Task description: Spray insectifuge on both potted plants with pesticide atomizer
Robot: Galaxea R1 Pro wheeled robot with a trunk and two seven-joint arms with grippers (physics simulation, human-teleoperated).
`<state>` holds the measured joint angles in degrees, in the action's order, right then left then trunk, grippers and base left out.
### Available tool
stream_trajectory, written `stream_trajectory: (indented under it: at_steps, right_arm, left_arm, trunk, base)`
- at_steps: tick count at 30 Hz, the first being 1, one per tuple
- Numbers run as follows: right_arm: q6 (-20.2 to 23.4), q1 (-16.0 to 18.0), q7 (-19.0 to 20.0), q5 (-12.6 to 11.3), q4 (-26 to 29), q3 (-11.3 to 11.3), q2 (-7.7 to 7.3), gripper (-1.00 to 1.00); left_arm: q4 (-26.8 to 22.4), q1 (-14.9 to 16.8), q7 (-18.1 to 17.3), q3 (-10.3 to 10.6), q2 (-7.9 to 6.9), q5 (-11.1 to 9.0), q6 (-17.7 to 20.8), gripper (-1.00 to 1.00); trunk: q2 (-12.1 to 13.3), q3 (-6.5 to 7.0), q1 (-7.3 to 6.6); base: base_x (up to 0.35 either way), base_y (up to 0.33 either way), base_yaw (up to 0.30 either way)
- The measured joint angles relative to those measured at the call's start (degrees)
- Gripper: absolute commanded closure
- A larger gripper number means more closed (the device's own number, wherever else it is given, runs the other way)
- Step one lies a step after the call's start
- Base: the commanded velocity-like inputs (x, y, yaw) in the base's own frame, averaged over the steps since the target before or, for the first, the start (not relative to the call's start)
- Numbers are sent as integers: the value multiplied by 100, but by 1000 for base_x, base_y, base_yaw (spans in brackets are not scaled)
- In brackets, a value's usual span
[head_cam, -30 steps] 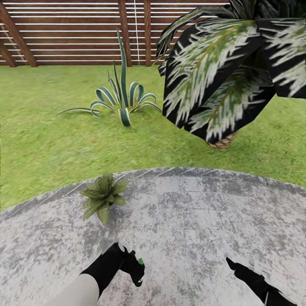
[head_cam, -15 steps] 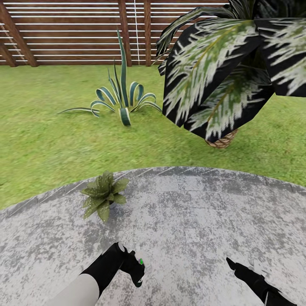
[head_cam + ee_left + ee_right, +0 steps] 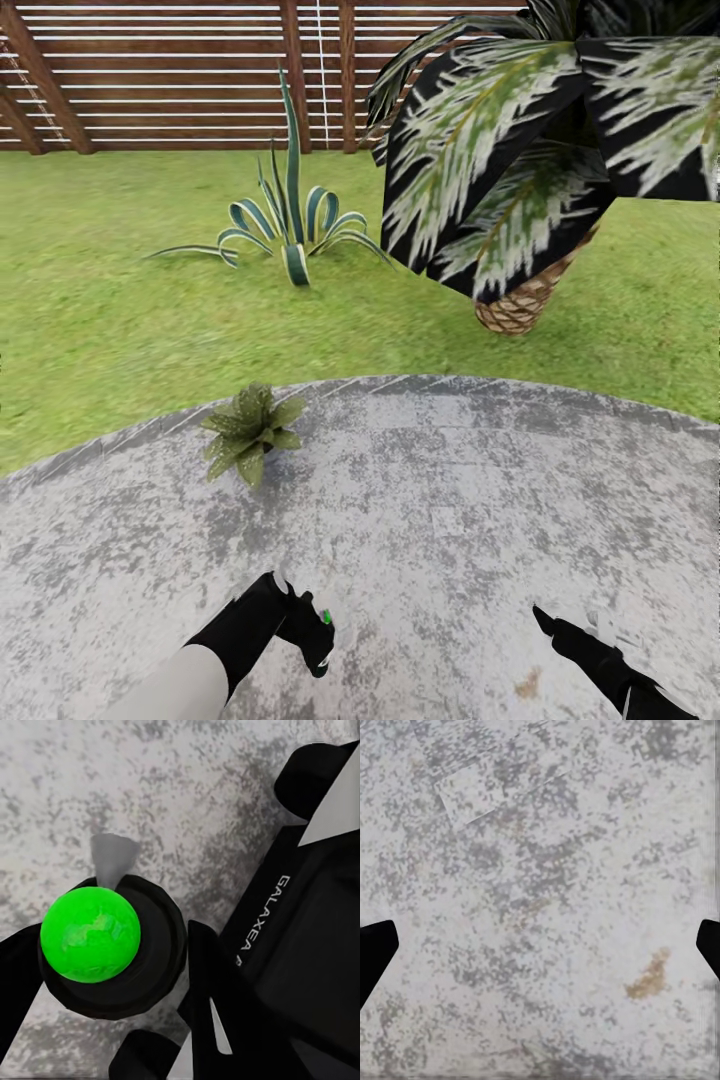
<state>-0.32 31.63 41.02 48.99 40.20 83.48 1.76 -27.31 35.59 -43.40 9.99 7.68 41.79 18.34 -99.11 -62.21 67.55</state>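
Observation:
My left gripper [image 3: 312, 632] hangs low over the round grey paved patch [image 3: 450, 500], shut on the pesticide atomizer [image 3: 90, 934]. Up close, the atomizer is a dark round body with a bright green knob and a grey nozzle tip. One potted plant [image 3: 248, 430], a low rosette of pointed dull-green leaves, sits at the patch's far left edge. It lies well ahead of the left gripper and slightly to its left. My right gripper [image 3: 568, 625] is open over bare paving at the lower right, fingertips wide apart in the right wrist view.
Green lawn [image 3: 120, 310] lies beyond the patch. A striped blue-green agave [image 3: 290, 225] stands on it, with a big palm [image 3: 515, 300] to the right spreading dark fronds overhead. A brown slatted fence [image 3: 180, 75] closes the back. A small brown stain [image 3: 527, 683] marks the paving.
The whole view has shifted, so the camera moved: the plant, agave and palm trunk now sit higher in the picture. Both arms hold the same pose.

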Motion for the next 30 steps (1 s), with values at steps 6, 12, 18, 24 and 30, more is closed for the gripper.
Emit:
stream_trajectory:
  at_steps: [6,12,18,24,30]
  right_arm:
    - [0,0,10,11,-8,0,3,-100]
    - [0,0,47,17,-5,-12,4,-100]
    - [0,0,50,9,-8,-3,4,-100]
    - [0,0,47,8,-5,0,4,-100]
    - [0,0,50,9,-1,0,4,-100]
  left_arm:
    - [-12,0,0,-3,-6,2,9,100]
    - [-16,0,0,-3,-12,1,12,100]
    - [-9,0,-8,-4,-12,5,20,100]
    - [-7,0,-8,-4,-12,7,21,100]
    - [-7,0,-8,-4,-12,4,21,100]
  trunk:
    - [0,0,-2]
    - [0,30,-3]
    - [0,84,-3]
    - [0,139,-3]
    - [0,193,-3]
  base:
    - [-44,0,0]
    - [-2,0,0]
    - [0,0,0]
    - [0,0,0]
    - [0,0,0]
